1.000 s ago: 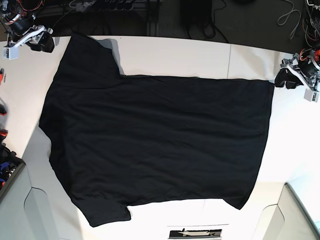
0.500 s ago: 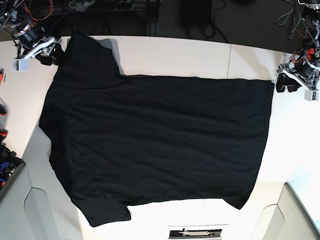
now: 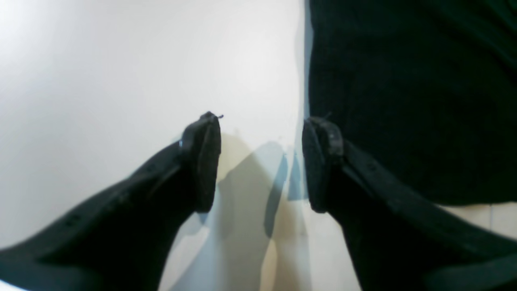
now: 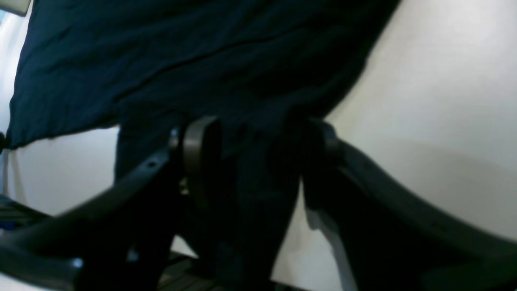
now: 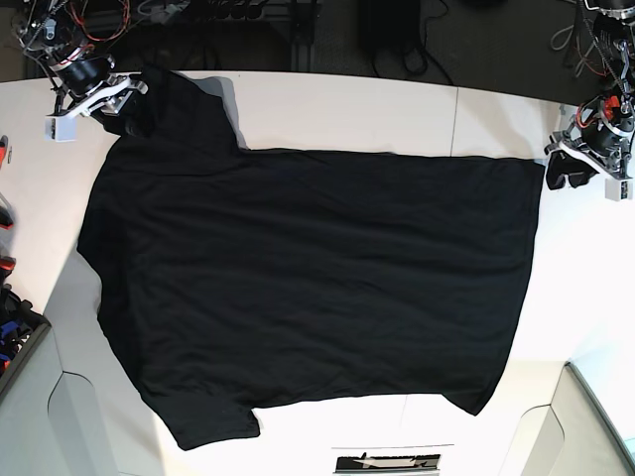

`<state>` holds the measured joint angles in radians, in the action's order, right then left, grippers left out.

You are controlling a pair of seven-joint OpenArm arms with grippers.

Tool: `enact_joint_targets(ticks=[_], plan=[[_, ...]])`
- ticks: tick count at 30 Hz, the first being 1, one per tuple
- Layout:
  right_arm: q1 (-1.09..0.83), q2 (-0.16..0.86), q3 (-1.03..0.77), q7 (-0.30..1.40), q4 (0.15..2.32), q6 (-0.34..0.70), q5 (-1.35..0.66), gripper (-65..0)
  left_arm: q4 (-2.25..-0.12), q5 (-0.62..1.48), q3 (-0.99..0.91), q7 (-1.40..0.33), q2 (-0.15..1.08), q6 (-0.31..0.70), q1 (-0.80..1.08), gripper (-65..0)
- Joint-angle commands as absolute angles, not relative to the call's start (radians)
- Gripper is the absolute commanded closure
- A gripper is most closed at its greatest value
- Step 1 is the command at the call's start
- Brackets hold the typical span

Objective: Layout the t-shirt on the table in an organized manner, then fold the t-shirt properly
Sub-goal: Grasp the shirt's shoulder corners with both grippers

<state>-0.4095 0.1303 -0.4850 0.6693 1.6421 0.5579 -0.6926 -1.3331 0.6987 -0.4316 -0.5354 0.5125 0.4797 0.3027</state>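
The black t-shirt [image 5: 308,278] lies spread flat on the white table [image 5: 347,109], sleeves toward the left and hem toward the right. My right gripper [image 5: 121,103] is at the far-left sleeve. In the right wrist view it [image 4: 258,161] is open, with sleeve cloth [image 4: 181,48] lying between its jaws. My left gripper [image 5: 562,171] is at the far-right hem corner. In the left wrist view it [image 3: 262,161] is open over bare table [image 3: 121,81], with its right finger [image 3: 323,161] at the shirt's edge [image 3: 404,81].
A thin dark seam [image 5: 454,121] crosses the table at the back right. Cables and dark equipment [image 5: 387,30] lie beyond the far edge. A bin of coloured items [image 5: 12,332] sits at the left edge. Grey panels stand at the near corners [image 5: 595,426].
My right gripper has moved right along the far edge onto the sleeve. My left gripper has stayed near the hem corner. The shirt has not moved.
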Motion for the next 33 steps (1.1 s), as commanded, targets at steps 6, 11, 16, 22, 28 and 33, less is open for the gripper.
enact_joint_targets(ticks=[6,11,16,22,28,33], plan=[[-0.416,0.132,-0.443,0.719,1.644,0.551,-0.673,-32.8,-1.301,0.640,-0.432,-0.602,0.524,0.465,0.294,-35.9],[-0.416,0.132,-0.441,0.719,1.644,0.551,-0.669,-32.8,-1.301,0.721,-0.432,-0.717,0.524,0.590,0.294,-35.9],[-0.416,0.132,-0.441,0.719,1.644,0.551,-0.669,-32.8,-1.308,0.741,-0.432,-0.763,0.524,0.596,0.294,-35.9],[-0.416,0.132,-0.441,0.719,1.644,0.551,-0.669,-32.8,-1.371,0.852,-0.432,-0.884,0.524,0.644,0.295,-35.9],[-0.416,0.132,-0.441,0.719,1.644,0.551,-0.670,-32.8,-1.379,0.849,-0.431,-0.880,0.524,0.644,0.297,-35.9],[-0.415,0.132,-0.441,0.718,1.644,0.551,-0.674,-32.8,-1.379,0.842,-0.431,-0.875,0.524,0.641,0.297,-35.7]])
